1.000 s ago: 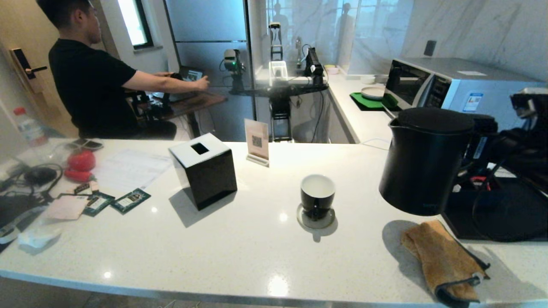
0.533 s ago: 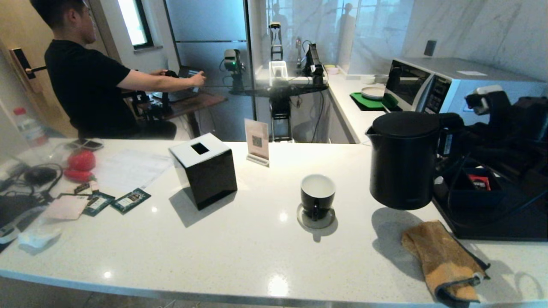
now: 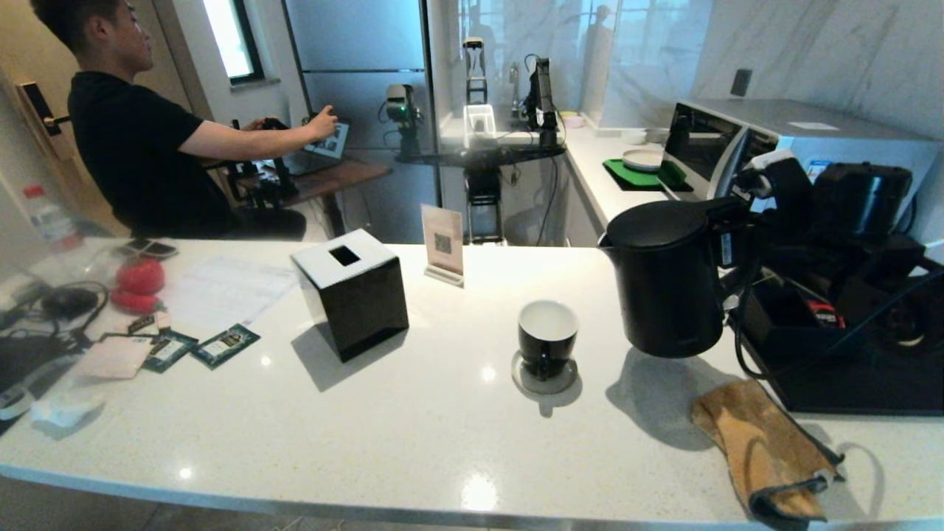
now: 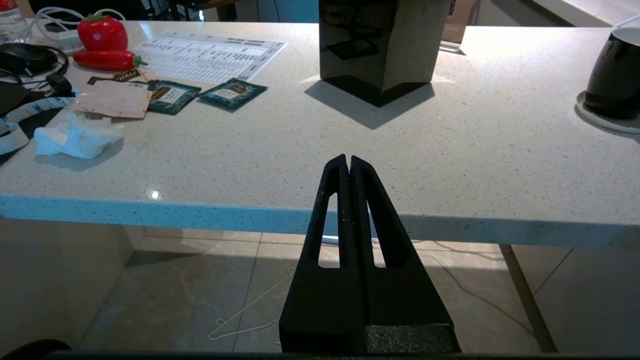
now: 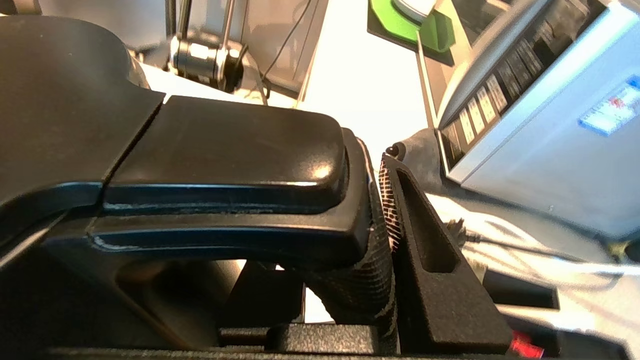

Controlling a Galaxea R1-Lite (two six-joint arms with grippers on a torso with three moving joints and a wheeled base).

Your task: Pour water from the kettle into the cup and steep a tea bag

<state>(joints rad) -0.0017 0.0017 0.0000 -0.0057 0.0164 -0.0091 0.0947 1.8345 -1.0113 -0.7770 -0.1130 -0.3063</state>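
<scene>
Head view: the matte black tapered kettle (image 3: 667,276) hangs above the white speckled counter (image 3: 413,435), lid on, at three o'clock from the glossy black mug (image 3: 546,338). The mug's white inside looks empty; it sits on a round grey coaster (image 3: 545,381). The right gripper (image 5: 372,200) is clenched on the kettle's handle. The left gripper (image 4: 348,161) hangs pinched together, holding nothing, off the counter's near edge.
</scene>
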